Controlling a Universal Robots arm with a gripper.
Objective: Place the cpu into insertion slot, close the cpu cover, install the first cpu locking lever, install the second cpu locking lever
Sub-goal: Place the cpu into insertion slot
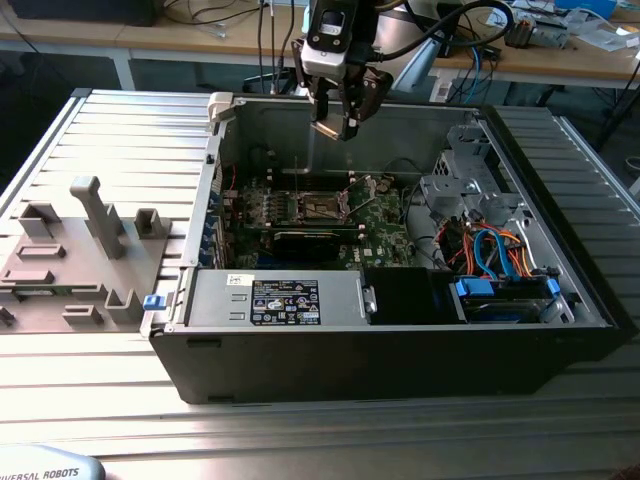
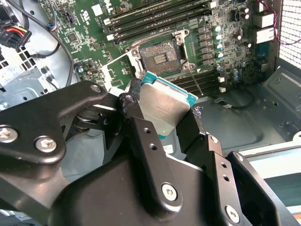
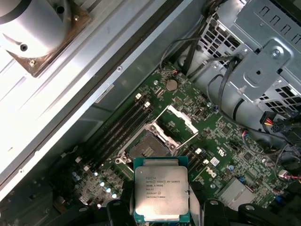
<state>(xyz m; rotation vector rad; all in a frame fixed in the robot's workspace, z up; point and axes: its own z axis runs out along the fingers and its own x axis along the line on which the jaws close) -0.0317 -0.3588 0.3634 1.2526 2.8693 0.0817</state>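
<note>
My gripper (image 1: 335, 125) hangs above the open computer case, shut on the cpu (image 1: 328, 129). In both wrist views the cpu (image 2: 162, 106) (image 3: 161, 188) is a square chip with a silver-grey top and a teal edge, clamped between two black fingers (image 2: 134, 113). Well below it, the insertion slot (image 3: 150, 149) (image 2: 160, 57) lies bare on the green motherboard (image 1: 380, 225). The cpu cover (image 3: 179, 118) (image 2: 118, 70) stands swung open beside the slot. A thin locking lever (image 2: 195, 81) sticks up at the slot's edge.
Long black memory slots (image 3: 123, 125) run beside the socket. A grey drive cage (image 1: 455, 180) with orange and blue cables (image 1: 490, 245) fills the exterior view's right of the case. The power supply (image 1: 275, 300) sits at the front. Grey fixtures (image 1: 95, 215) stand on the table at the exterior view's left.
</note>
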